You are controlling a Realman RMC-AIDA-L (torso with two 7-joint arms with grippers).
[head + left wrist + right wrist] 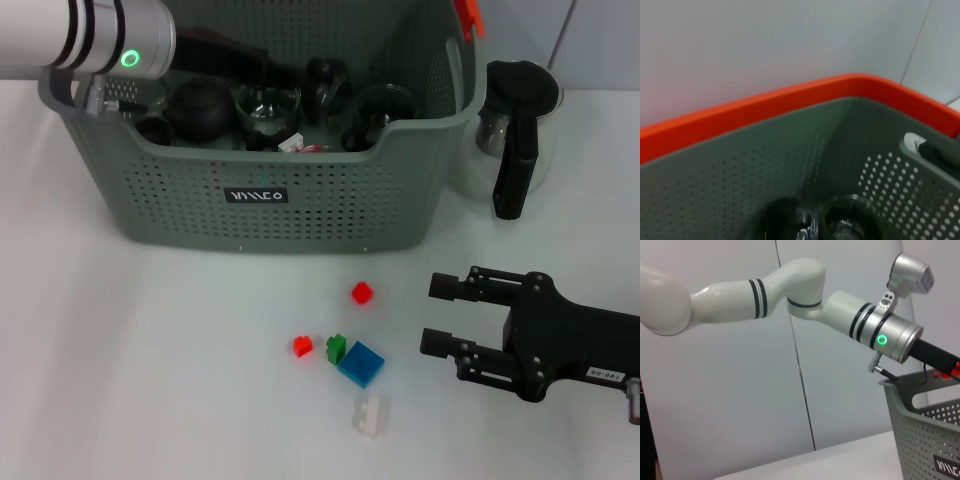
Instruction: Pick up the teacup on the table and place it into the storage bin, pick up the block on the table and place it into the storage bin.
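While the left arm [90,40] reaches over the far-left corner of the storage bin [300,215], its tool is down inside among the dark teaware [200,108] and it is about half open and still opening, but I cannot tell whether it is holding anything. Right tool [437,314] sits low over the worktop [120,360] at near right, fingers [452,286] spread apart, gripping nothing, pointing left at the loose blocks: red block [362,292], small red block [302,346], green block [336,348], blue block [361,363], white block [370,414], all on the worktop in front of the bin. Glass jug [515,130] stands just right of the bin.
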